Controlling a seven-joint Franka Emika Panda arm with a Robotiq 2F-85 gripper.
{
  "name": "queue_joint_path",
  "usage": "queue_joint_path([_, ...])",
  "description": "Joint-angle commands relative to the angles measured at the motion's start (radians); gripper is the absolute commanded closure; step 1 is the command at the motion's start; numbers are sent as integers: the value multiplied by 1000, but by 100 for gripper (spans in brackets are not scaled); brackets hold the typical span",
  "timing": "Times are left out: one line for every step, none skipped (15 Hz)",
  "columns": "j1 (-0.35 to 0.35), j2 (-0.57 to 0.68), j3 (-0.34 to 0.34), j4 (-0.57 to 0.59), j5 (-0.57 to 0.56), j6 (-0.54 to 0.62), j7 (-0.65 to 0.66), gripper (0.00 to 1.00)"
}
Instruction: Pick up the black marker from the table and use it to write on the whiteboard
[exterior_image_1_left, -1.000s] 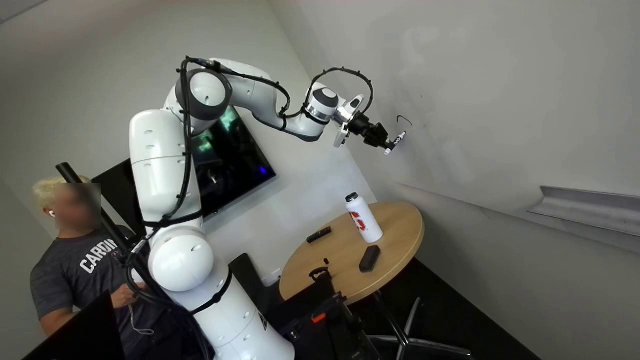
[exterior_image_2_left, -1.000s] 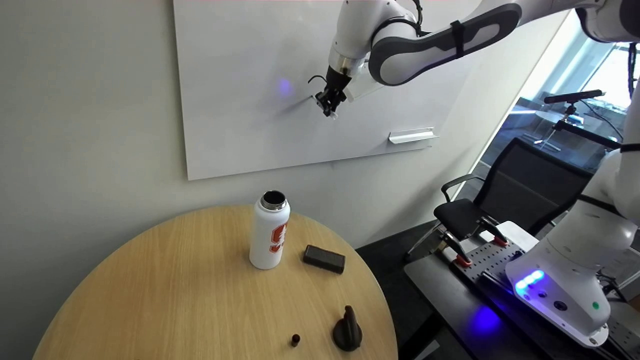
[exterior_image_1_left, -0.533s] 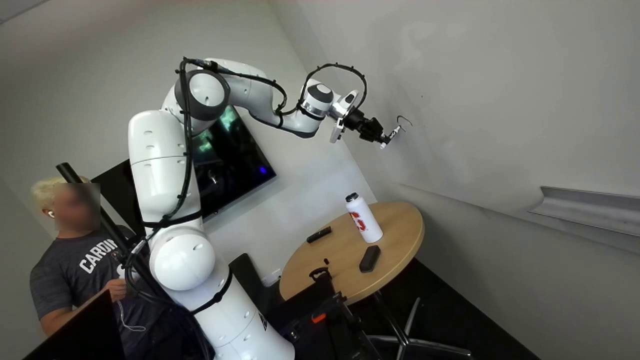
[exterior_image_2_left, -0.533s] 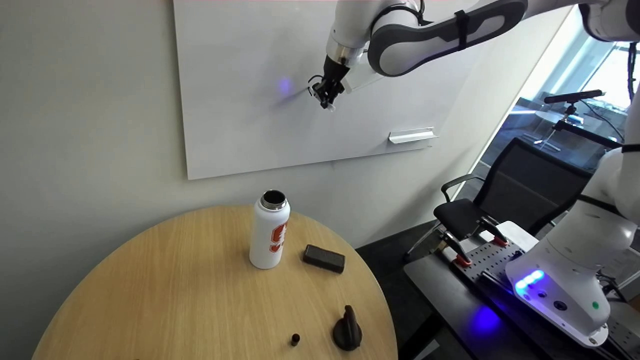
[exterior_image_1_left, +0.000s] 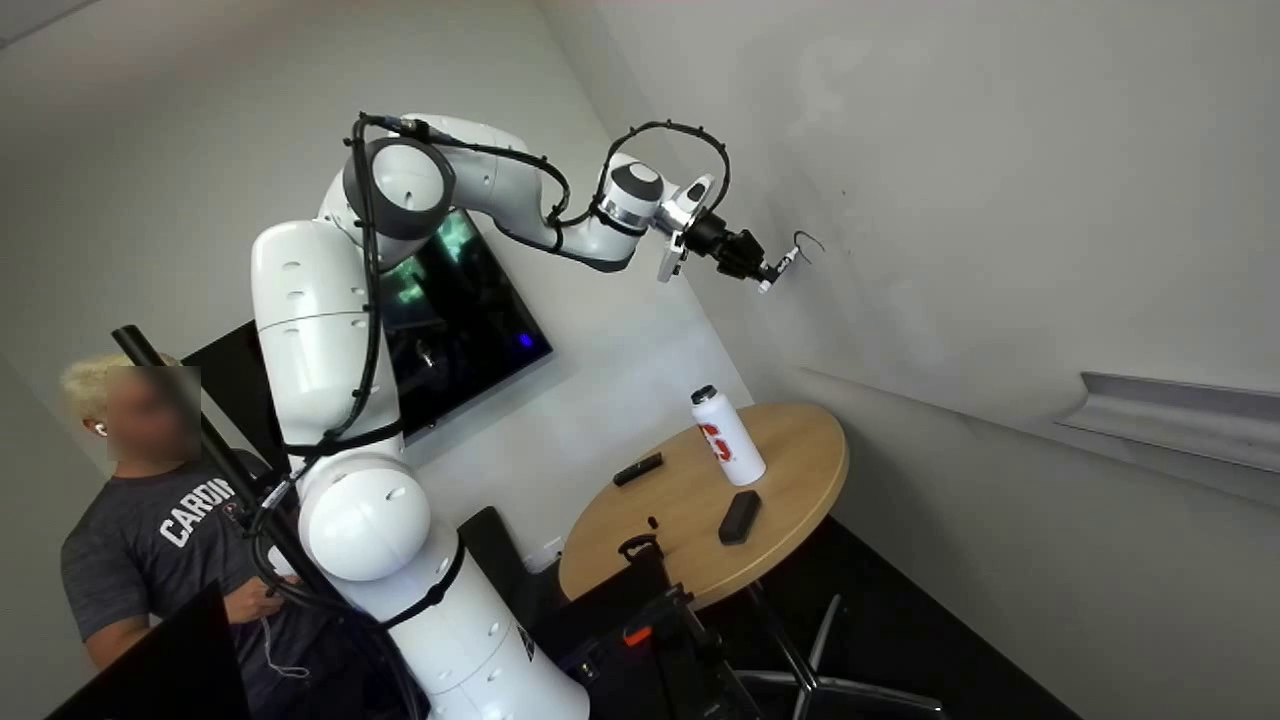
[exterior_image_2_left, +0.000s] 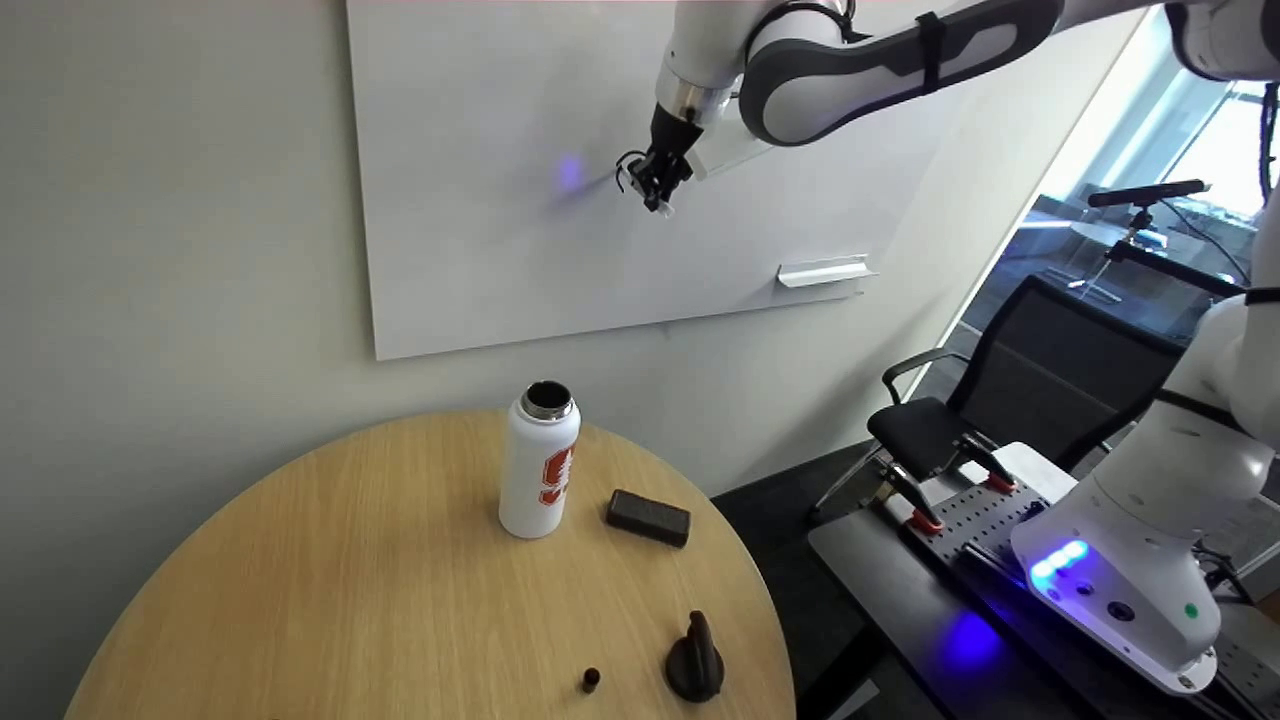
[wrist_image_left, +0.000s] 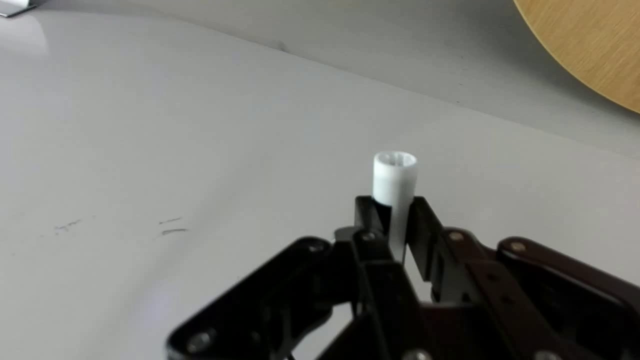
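My gripper is shut on the black marker, a slim pen with a white and black body. The gripper also shows in an exterior view. In the wrist view the marker's white rear end sticks out between the fingertips; its tip is hidden there. The tip is at or very near the whiteboard, beside a dark curved line; contact cannot be told. The whiteboard also shows in an exterior view. The round wooden table stands below.
On the table are a white bottle with a red logo, a dark eraser-like block, a black knobbed object, a small dark cap-like piece and a dark stick-like object. A whiteboard tray juts out. A person sits behind the arm.
The gripper and marker have moved up along the whiteboard, closer to the curved line. A short second stroke now shows below the arc. The objects on the table have not moved.
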Motion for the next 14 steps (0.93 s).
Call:
queue_joint_path([-7,37,-3,41,30,-23,-33,95])
queue_joint_path([-8,44,-4,41,36,-20,-35,95])
queue_joint_path([-9,51,-5,42,44,-19,-36,95])
queue_joint_path([-9,57,-8,42,51,-18,-37,95])
queue_joint_path([-10,61,-11,39,56,-17,-36,95])
queue_joint_path([-10,64,-14,38,60,-18,-34,95])
queue_joint_path([-10,64,-19,34,66,-17,-32,95])
queue_joint_path([-10,65,-23,32,71,-18,-30,95])
queue_joint_path([-11,63,-27,28,76,-19,-28,95])
queue_joint_path([-11,62,-31,26,82,-20,-26,95])
queue_joint_path([-11,61,-34,25,85,-21,-25,95])
queue_joint_path([-11,59,-37,24,89,-22,-24,95])
queue_joint_path([-11,57,-40,24,93,-26,-23,95])
queue_joint_path([-11,56,-42,24,97,-28,-23,95])
